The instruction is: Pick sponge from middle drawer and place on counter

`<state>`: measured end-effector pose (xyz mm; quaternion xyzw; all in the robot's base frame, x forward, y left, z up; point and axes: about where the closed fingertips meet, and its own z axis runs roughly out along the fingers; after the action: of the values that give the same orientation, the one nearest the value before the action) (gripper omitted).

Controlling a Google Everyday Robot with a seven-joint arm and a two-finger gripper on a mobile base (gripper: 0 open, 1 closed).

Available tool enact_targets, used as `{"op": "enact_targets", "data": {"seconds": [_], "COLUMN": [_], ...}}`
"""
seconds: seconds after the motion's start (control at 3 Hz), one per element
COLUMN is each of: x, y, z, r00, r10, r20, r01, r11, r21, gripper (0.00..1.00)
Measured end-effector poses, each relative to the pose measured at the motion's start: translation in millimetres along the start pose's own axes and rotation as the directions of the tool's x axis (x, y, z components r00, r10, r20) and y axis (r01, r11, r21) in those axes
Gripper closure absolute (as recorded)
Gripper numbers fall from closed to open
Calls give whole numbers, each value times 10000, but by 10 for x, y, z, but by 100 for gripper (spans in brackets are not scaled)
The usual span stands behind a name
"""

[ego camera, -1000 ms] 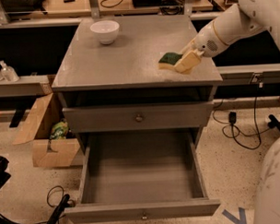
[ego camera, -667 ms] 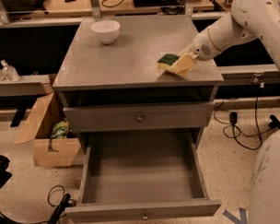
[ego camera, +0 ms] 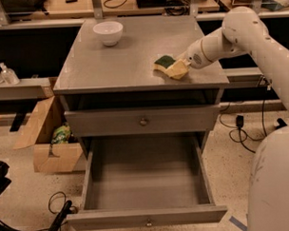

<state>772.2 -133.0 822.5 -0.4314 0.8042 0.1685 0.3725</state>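
Observation:
The sponge (ego camera: 164,62), dark green on top with a yellow layer, lies on the right side of the grey counter (ego camera: 119,61). My gripper (ego camera: 177,69) reaches in from the right and sits low on the counter, right against the sponge's right edge. The middle drawer (ego camera: 147,215) is pulled fully out below, and its flat grey floor holds nothing.
A white bowl (ego camera: 108,32) stands at the counter's back left. The upper drawer front (ego camera: 142,121) with a round knob is shut. An open cardboard box (ego camera: 43,140) sits on the floor at the left, with cables (ego camera: 57,213) beside it. My white body (ego camera: 275,179) fills the lower right.
The gripper and the sponge have moved a little to the left over the counter and lower. The sponge now rests on the surface.

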Motion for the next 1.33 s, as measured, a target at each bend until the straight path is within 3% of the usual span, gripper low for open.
{"op": "enact_targets", "data": {"seconds": [1.0, 1.33], "x": [-24, -20], "y": [-1, 11], "z": [-21, 11], "r00": [10000, 10000], "r10": [0, 1], "r20": [-1, -15], "r01": [0, -1], "r11": [10000, 10000], "r21": [-1, -49], "gripper": [14, 0]}}
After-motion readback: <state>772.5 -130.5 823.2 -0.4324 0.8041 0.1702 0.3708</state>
